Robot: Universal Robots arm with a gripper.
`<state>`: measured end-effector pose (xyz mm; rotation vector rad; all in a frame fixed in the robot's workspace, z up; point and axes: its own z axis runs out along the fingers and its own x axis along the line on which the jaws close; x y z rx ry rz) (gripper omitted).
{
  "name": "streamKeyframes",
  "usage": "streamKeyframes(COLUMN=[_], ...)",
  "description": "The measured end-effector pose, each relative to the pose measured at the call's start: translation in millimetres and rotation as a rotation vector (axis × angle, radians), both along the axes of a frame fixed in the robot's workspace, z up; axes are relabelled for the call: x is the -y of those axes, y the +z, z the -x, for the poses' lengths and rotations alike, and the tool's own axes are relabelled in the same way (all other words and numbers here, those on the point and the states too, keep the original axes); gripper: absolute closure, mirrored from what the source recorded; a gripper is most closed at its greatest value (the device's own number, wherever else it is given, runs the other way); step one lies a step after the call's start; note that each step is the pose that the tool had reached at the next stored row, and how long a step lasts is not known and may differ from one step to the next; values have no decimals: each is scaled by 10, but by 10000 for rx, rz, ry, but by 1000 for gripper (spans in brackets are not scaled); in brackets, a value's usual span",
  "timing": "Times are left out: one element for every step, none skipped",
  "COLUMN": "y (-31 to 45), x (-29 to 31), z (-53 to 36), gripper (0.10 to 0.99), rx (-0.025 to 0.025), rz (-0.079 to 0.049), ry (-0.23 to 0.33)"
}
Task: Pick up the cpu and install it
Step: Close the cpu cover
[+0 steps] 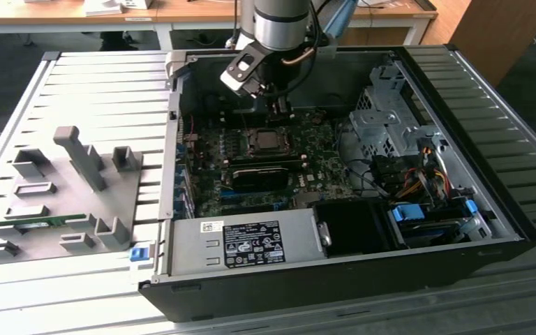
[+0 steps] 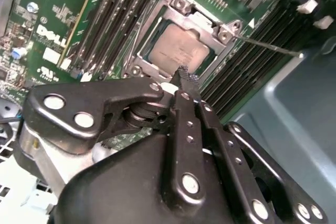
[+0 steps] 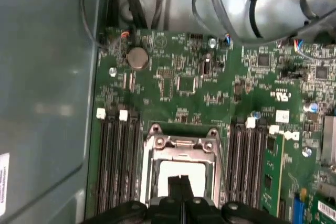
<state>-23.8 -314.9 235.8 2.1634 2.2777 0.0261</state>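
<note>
The cpu (image 2: 177,51) lies flat in the motherboard socket (image 2: 207,22), its shiny square top framed by the metal retention plate. It also shows as a bright square (image 3: 181,167) in the first wrist view and as a dark square (image 1: 269,142) in the exterior view. My gripper (image 2: 182,72) hangs just above the socket's edge with its two black fingers pressed together and nothing between them. In the first wrist view the gripper (image 3: 180,181) overlaps the cpu's near side. In the exterior view the gripper (image 1: 282,110) stands inside the open case, just behind the socket.
A thin metal lever (image 2: 273,49) sticks out from the socket. Black memory slots (image 3: 118,156) flank it, one holding a green stick (image 3: 273,174). The case also holds a power supply (image 1: 245,244), a drive cage (image 1: 384,115) and cables (image 1: 417,174). A grey fixture plate (image 1: 63,188) lies outside on the exterior view's left.
</note>
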Motion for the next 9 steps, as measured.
streamKeyframes(y=[-2, -6, -14, -30, -48, -66, -86, -104, -121], x=[0, 0, 0, 0, 0, 0, 0, 0, 0], z=[0, 0, 0, 3, 14, 32, 55, 78, 99], gripper=[980, 980, 980, 980, 980, 980, 980, 980, 980], rx=[-1, 0, 0, -1, -1, -1, -1, 0, 1], rz=[0, -1, -2, 0, 2, 6, 10, 11, 10], ry=[0, 0, 0, 2, 1, 1, 0, 1, 1])
